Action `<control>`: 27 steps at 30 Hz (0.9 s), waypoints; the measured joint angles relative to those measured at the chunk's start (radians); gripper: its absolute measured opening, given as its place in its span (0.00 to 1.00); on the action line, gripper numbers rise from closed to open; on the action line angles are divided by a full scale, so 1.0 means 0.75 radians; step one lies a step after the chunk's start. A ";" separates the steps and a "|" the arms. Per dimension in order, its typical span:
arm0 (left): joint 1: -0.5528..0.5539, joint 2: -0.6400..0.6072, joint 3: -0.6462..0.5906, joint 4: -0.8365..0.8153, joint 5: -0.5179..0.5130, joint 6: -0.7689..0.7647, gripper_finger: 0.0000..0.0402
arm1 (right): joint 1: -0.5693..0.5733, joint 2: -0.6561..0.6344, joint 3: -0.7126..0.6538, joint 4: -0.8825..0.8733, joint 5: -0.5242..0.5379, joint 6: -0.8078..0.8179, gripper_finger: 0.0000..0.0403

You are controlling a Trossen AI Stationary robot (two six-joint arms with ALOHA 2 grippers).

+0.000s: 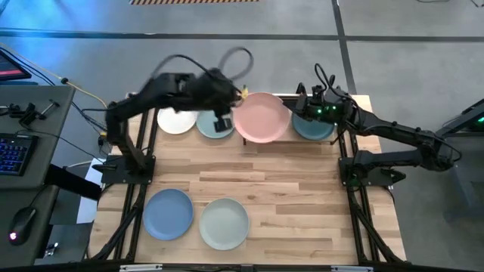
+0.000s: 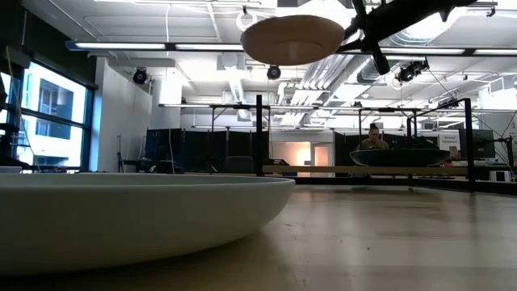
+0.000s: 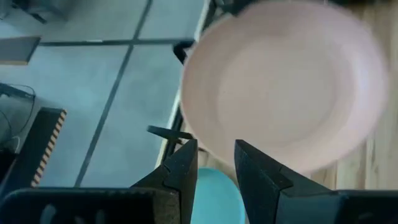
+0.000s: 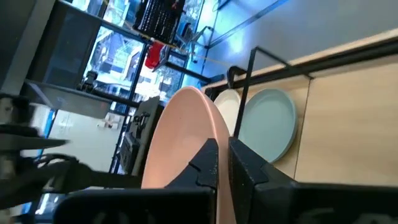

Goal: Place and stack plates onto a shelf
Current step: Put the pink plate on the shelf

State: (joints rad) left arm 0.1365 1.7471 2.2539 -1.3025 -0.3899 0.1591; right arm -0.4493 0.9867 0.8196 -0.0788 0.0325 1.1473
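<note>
High view: right gripper [image 1: 296, 110] holds the pink plate [image 1: 262, 117] above the shelf [image 1: 342, 137] at the desk's [image 1: 287, 189] far edge.

Low view: plate high in the air.

Right wrist view: fingers [image 4: 208, 160] pinch its rim.

Left wrist view: left gripper [image 3: 215, 163] slightly spread, empty.

Step, likely: placing; next, lower it flat.

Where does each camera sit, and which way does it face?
High: above the table, looking straight down; both arms show.
Low: at tabletop height, facing the shelf; an arm overhead.
Left wrist: on left arm, facing the pink plate past left hand.
Right wrist: on right arm; right hand grips that plate.
Shared: all show the pink plate.
</note>
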 joint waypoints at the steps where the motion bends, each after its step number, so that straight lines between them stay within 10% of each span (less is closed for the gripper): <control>1: 0.006 -0.031 0.000 0.000 0.001 -0.014 0.24 | -0.014 0.000 0.000 -0.004 0.000 -0.008 0.00; 8: 0.008 -0.273 -0.091 0.089 -0.015 -0.107 0.24 | -0.133 -0.001 0.001 -0.152 -0.066 -0.139 0.00; 27: -0.110 -0.819 -0.975 0.608 -0.053 -0.497 0.24 | -0.415 0.111 0.001 -0.389 -0.093 -0.459 0.00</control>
State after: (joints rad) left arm 0.0537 1.1332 1.5228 -0.8467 -0.4298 -0.2139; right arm -0.7607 1.0697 0.8200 -0.3707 -0.0376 0.8033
